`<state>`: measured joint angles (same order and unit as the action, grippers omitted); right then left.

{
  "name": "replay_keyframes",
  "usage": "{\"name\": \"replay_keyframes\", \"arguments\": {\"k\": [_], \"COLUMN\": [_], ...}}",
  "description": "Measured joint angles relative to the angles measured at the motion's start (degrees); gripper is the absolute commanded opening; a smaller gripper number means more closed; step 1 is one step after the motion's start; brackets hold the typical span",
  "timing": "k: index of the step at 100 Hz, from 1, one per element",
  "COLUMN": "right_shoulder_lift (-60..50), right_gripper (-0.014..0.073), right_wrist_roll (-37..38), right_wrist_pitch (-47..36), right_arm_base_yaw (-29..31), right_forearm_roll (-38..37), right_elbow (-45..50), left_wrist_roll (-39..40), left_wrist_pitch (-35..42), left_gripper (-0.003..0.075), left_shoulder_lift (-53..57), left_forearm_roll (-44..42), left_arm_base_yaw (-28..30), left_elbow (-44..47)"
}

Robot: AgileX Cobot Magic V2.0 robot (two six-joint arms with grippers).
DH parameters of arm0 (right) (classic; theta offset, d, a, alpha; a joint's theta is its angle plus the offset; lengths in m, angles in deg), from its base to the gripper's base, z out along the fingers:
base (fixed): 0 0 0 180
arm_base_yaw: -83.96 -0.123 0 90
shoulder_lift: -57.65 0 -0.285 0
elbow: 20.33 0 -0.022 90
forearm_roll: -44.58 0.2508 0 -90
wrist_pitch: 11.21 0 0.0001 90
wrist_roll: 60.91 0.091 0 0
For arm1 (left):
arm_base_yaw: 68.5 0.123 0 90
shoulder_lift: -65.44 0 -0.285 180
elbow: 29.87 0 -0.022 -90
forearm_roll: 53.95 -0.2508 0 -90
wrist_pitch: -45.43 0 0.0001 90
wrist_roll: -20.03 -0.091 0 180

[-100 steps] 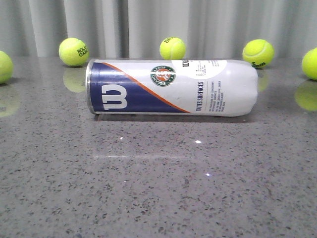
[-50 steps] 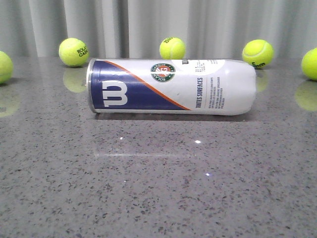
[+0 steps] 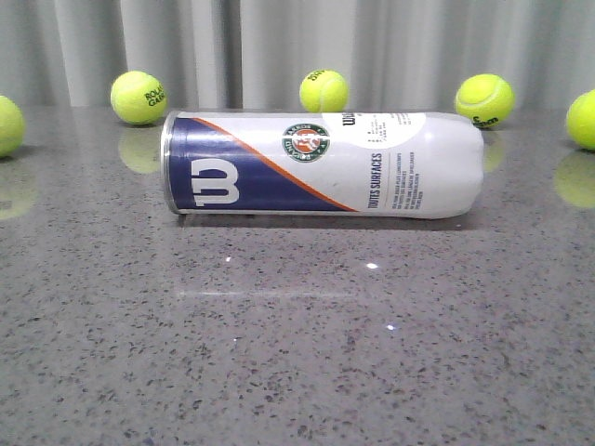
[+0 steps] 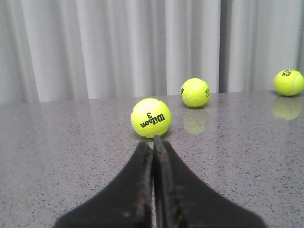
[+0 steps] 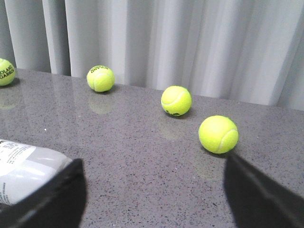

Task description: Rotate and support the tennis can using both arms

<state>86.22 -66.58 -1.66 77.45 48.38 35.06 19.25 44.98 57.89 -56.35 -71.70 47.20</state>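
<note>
The tennis can (image 3: 321,163) lies on its side across the middle of the grey table, silver rim to the left, navy "W" label and round emblem facing the front camera. Neither arm shows in the front view. In the left wrist view my left gripper (image 4: 152,141) is shut and empty, its tips just short of a tennis ball marked "Wilson 3" (image 4: 151,118); the can is out of that view. My right gripper (image 5: 153,159) is open wide and empty. The can's clear white end (image 5: 23,168) lies just beside and partly behind one finger (image 5: 57,197).
Several yellow-green tennis balls stand along the back of the table by the grey curtain, among them one at the left (image 3: 138,97), one in the middle (image 3: 323,90) and one at the right (image 3: 483,98). Another ball (image 5: 218,134) lies near my right gripper's other finger.
The can rolled slightly, its emblem rising half a second ago, then rolled back to where it was a second ago.
</note>
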Motion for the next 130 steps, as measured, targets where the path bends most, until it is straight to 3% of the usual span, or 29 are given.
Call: {"name": "replay_keyframes", "arguments": {"k": [12,20,78,92,116,130], "right_shoulder_lift": [0.00,0.00,0.00,0.00,0.00,0.00], "right_gripper": [0.0065,-0.0074,-0.0067,-0.0067,-0.0067,-0.0067], "right_wrist_roll": [-0.01,-0.01,0.12,0.12,0.12,0.12], "right_wrist_pitch": [-0.12,-0.12,-0.12,-0.12,-0.12,-0.12], "right_arm_base_yaw": [0.00,0.00,0.00,0.00,0.00,0.00], "right_forearm_roll": [0.00,0.00,0.00,0.00,0.00,0.00], "right_elbow": [0.00,0.00,0.00,0.00,0.00,0.00], "left_wrist_roll": [0.00,0.00,0.00,0.00,0.00,0.00], "left_wrist_pitch": [0.00,0.00,1.48,2.45,-7.64,-19.77], "left_gripper": [-0.0021,-0.0021,-0.0021,-0.0021,-0.0021,-0.0021], "left_shoulder_lift": [0.00,0.00,0.00,0.00,-2.27,-10.14], "left_forearm_roll": [0.00,0.00,0.00,4.67,9.55,10.23], "left_arm_base_yaw": [0.00,0.00,0.00,0.00,0.00,0.00], "left_elbow": [0.00,0.00,0.00,-0.37,-12.58,-24.86]}}
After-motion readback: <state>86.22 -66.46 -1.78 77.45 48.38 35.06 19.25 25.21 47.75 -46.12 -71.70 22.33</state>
